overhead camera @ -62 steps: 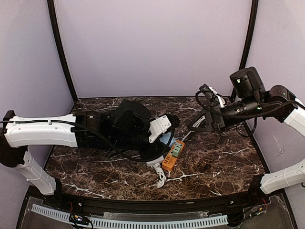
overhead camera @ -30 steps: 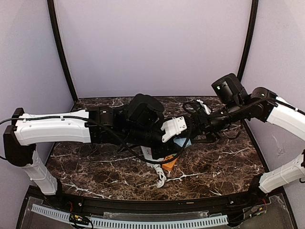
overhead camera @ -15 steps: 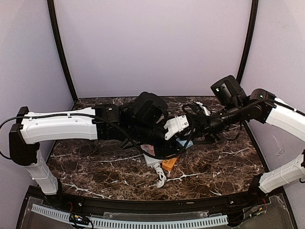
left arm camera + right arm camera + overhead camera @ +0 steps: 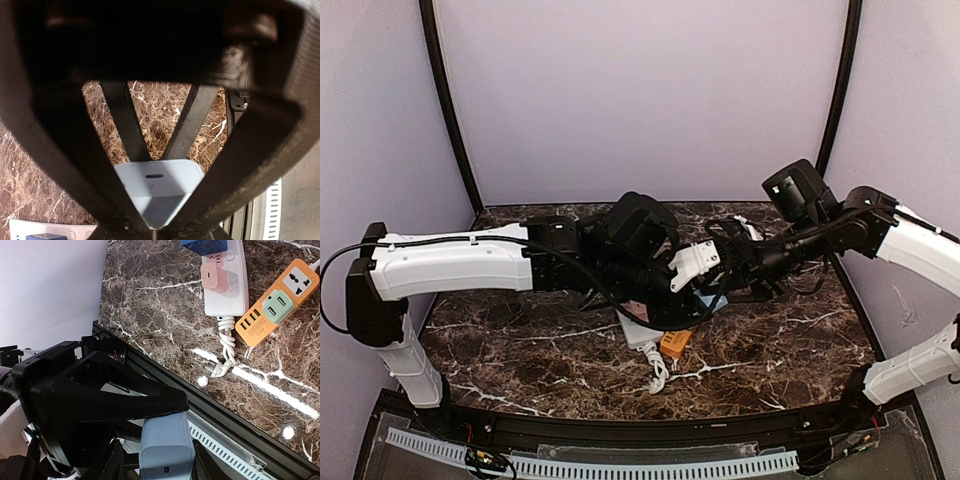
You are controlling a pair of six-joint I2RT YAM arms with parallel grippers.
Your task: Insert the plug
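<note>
**Top view.** My left arm (image 4: pixel 450 265) and right arm (image 4: pixel 920 235) extend inward. The left gripper (image 4: pixel 710 282) and right gripper (image 4: pixel 730 270) stand tip to tip above the marble table (image 4: pixel 790 340). Beneath them a white power strip (image 4: pixel 638 338) and an orange power strip (image 4: pixel 673 344) lie side by side.

**Left wrist view.** My left fingers (image 4: pixel 240 165) converge on the plug (image 4: pixel 156 192), which is light blue, and clamp its near end. Two black bars (image 4: pixel 127 125) slant in to its far end.

**Right wrist view.** The plug is held clear of the table, well apart from both strips. The left gripper's tip sits on its top. My right fingers (image 4: pixel 112 465) flank it, but I cannot tell whether they press it.
</note>
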